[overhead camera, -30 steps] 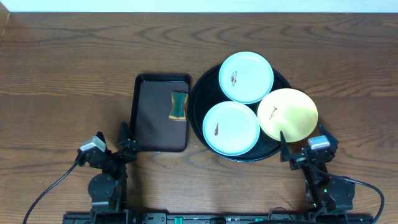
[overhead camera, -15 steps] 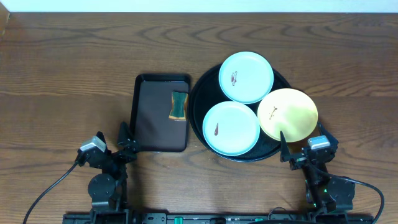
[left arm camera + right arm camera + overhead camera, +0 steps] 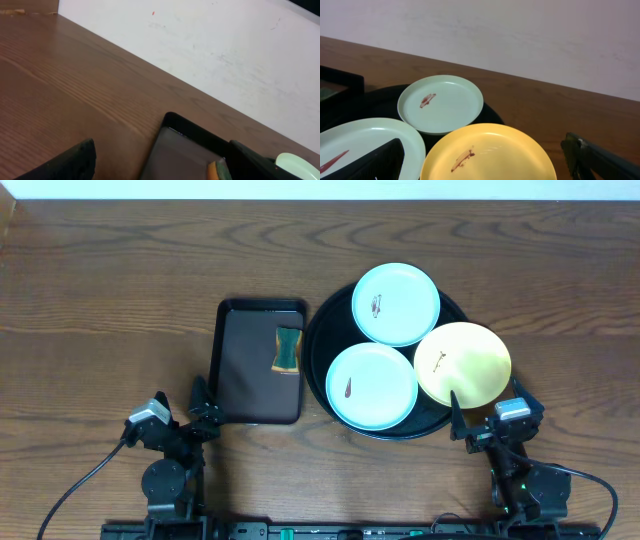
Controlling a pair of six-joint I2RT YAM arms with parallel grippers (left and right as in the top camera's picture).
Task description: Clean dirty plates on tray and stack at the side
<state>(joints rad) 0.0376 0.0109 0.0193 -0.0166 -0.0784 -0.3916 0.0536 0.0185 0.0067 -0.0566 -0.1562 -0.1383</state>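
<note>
Three smeared plates lie on the round black tray: a mint-white plate at the back, another mint-white plate at the front left, and a pale yellow plate at the front right. In the right wrist view the yellow plate, the back plate and the front plate show. My right gripper is open and empty just in front of the yellow plate. My left gripper is open and empty at the near left corner of the brown tray.
A dark brown rectangular tray lies left of the black tray and holds a green and orange sponge; both show in the left wrist view, the tray and the sponge. A white wall bounds the table's far edge.
</note>
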